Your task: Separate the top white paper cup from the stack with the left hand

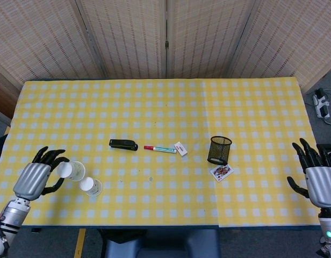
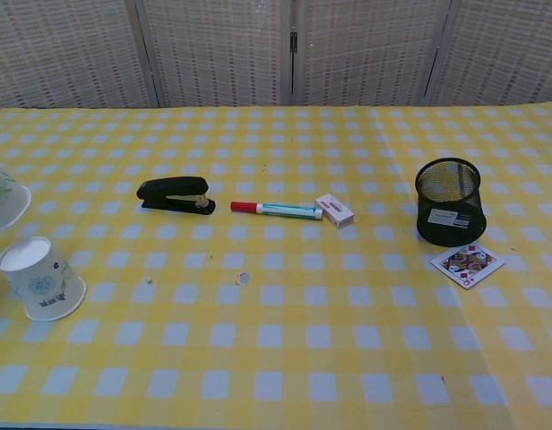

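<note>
My left hand (image 1: 34, 180) sits at the table's front left and grips a white paper cup (image 1: 70, 170), which is lifted and tilted with its rim pointing right. Only that cup's rim (image 2: 5, 199) shows at the left edge of the chest view; the hand itself is out of that frame. The other white cup (image 1: 91, 186) (image 2: 38, 278) stands upside down on the cloth just right of it, apart from the held cup. My right hand (image 1: 318, 180) hovers at the front right edge, fingers spread, holding nothing.
A black stapler (image 1: 123, 144), a red-capped marker (image 1: 159, 149) and a small white eraser box (image 1: 180, 149) lie in a row mid-table. A black mesh pen cup (image 1: 220, 150) stands right of them, with a playing card (image 1: 221, 172) in front of it.
</note>
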